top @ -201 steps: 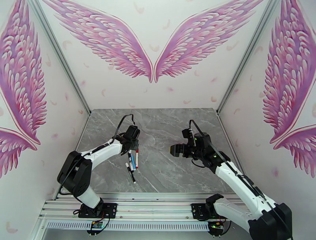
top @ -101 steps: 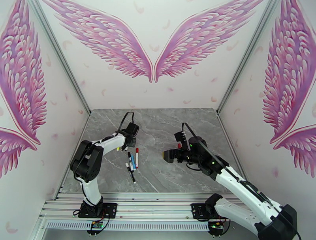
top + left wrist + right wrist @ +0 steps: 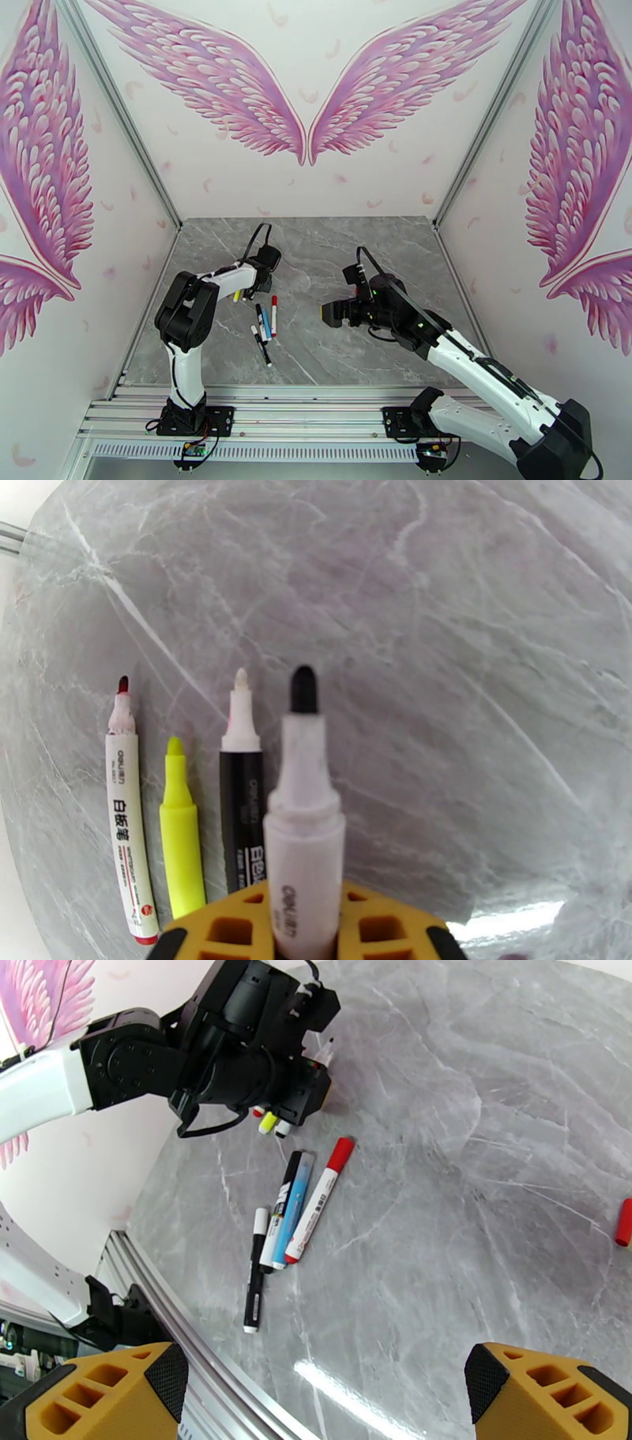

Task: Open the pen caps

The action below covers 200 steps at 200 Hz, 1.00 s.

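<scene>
My left gripper [image 3: 304, 922] is shut on a white pen [image 3: 304, 827] whose black tip is bare and points away over the table. Just left of it lie three uncapped pens: a black one [image 3: 241, 811], a yellow highlighter [image 3: 180, 835] and a white one with a red tip [image 3: 126, 811]. In the right wrist view the left gripper [image 3: 304, 1078] hovers at the far left, beyond a cluster of capped pens: a red-capped one [image 3: 320, 1197], a blue one [image 3: 294, 1209] and a black one [image 3: 253, 1284]. My right gripper [image 3: 324, 1390] is open and empty, above and right of that cluster [image 3: 266, 320]. A loose red cap [image 3: 624, 1222] lies at the right edge.
The grey marble table [image 3: 332, 355] is bounded by an aluminium rail [image 3: 276, 391] at the near edge and white walls with pink wings on the left and right. The left arm's elbow [image 3: 186, 304] stands folded up near the left wall.
The left arm has folded up, drawing its gripper slightly back off the pen cluster. The right gripper has moved left and nearer, toward the pens, staying open.
</scene>
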Motion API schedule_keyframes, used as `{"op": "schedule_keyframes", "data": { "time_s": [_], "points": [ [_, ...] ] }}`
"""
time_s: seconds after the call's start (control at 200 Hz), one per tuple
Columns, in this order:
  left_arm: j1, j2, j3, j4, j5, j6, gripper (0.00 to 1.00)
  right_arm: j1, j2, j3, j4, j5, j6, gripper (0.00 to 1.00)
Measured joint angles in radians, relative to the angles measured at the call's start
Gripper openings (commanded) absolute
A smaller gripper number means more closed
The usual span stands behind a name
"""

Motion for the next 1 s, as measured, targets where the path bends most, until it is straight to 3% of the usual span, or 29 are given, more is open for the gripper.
{"op": "schedule_keyframes", "data": {
  "time_s": [0.335,0.78,0.999],
  "points": [
    [0.003,0.016,0.029,-0.028,-0.010,-0.001,0.30,0.011,0.012,0.021,-0.018,0.011,0.000,0.99],
    [-0.001,0.010,0.055,-0.078,-0.002,-0.027,0.31,0.025,0.025,0.025,-0.027,0.011,-0.001,0.99],
    [-0.020,-0.196,-0.077,-0.119,0.072,-0.148,0.33,0.051,0.026,0.025,-0.045,0.025,-0.003,0.99]
  ]
}}
